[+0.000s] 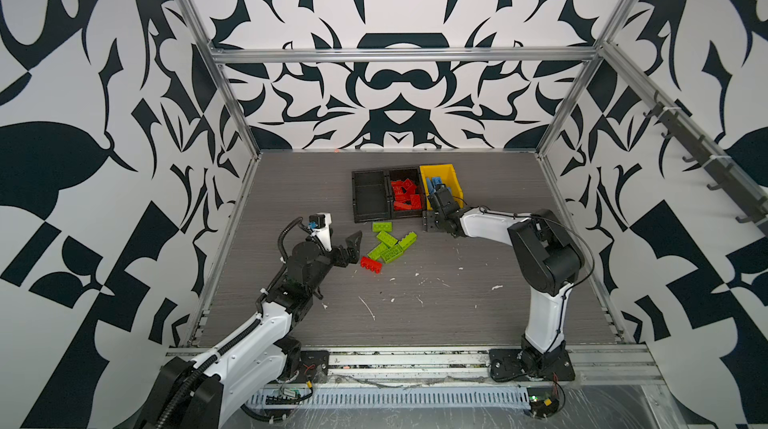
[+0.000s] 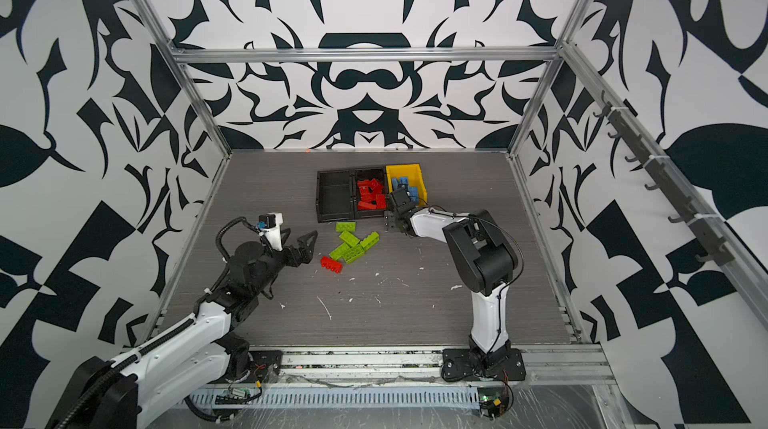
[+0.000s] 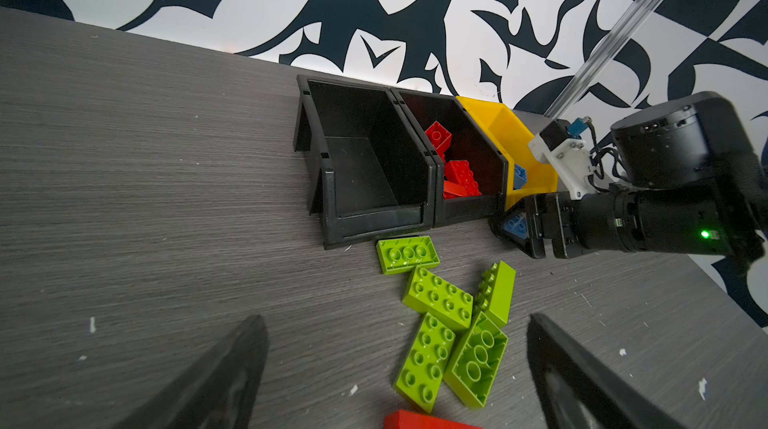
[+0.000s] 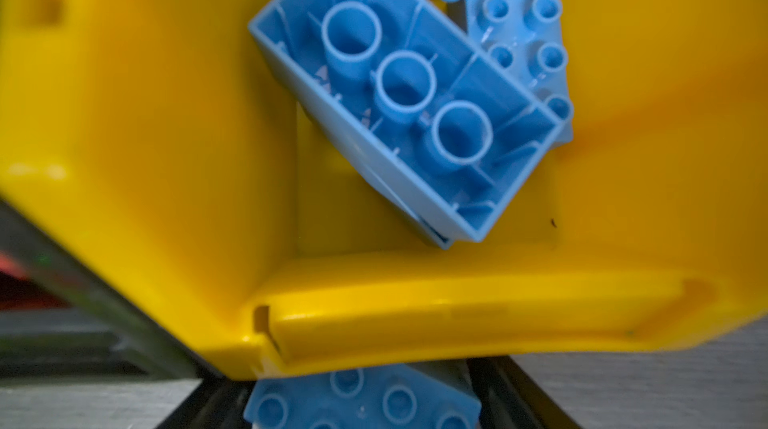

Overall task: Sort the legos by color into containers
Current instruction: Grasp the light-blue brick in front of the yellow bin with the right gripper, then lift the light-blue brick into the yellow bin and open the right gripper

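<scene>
Straddling blue lego (image 4: 365,404), right gripper (image 4: 352,414) faces yellow container (image 4: 457,316).

Bright even light, right wrist view blurred

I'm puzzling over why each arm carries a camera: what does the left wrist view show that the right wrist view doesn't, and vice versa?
Only the left wrist view shows the empty black plastic bin, the loose lime green studded bricks and the open left gripper. Only the right wrist view looks down inside the bright yellow plastic bin at an upturned light blue plastic brick and its hollow underside. Both show that yellow bin and another light blue brick between the jaws of the right gripper.
</scene>
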`<state>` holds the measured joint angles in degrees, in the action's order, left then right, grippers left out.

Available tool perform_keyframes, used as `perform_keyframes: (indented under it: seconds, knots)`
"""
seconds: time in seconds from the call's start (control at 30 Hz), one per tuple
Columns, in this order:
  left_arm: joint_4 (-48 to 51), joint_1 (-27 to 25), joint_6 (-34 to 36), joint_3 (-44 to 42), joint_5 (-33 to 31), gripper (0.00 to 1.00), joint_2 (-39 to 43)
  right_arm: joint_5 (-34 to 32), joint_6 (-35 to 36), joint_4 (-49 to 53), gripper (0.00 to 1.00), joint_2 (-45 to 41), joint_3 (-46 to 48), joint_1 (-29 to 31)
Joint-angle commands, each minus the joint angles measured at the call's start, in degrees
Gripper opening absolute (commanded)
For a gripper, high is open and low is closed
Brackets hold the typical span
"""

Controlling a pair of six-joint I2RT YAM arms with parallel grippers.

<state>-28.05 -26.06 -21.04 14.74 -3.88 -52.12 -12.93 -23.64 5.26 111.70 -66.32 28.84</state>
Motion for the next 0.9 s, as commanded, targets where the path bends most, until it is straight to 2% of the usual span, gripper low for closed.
perform_keyframes:
  seconds: [0.0, 0.4, 0.83, 0.87]
  knots:
    - [-0.59, -0.21, 0.12, 0.54, -0.58, 1.00, 0.70, -0.16, -0.40, -0.26, 0.76, -1.76, 1.08, -0.32]
    - [-0.66, -0.21, 0.00, 0.51, -0.47, 1.00, 0.58, 0.19, -0.64, -0.92, 0.66, -5.93, 5.36, -0.32]
    - [-1.01, -0.21, -0.29, 0.54, -0.15, 1.00, 0.09, 1.31, -0.18, -1.04, 0.60, -17.66, 13.22, -0.24]
    - [-1.03, -0.21, -0.30, 0.54, -0.14, 1.00, 0.09, 3.37, -0.18, -1.44, 0.59, -18.97, 13.89, -0.30]
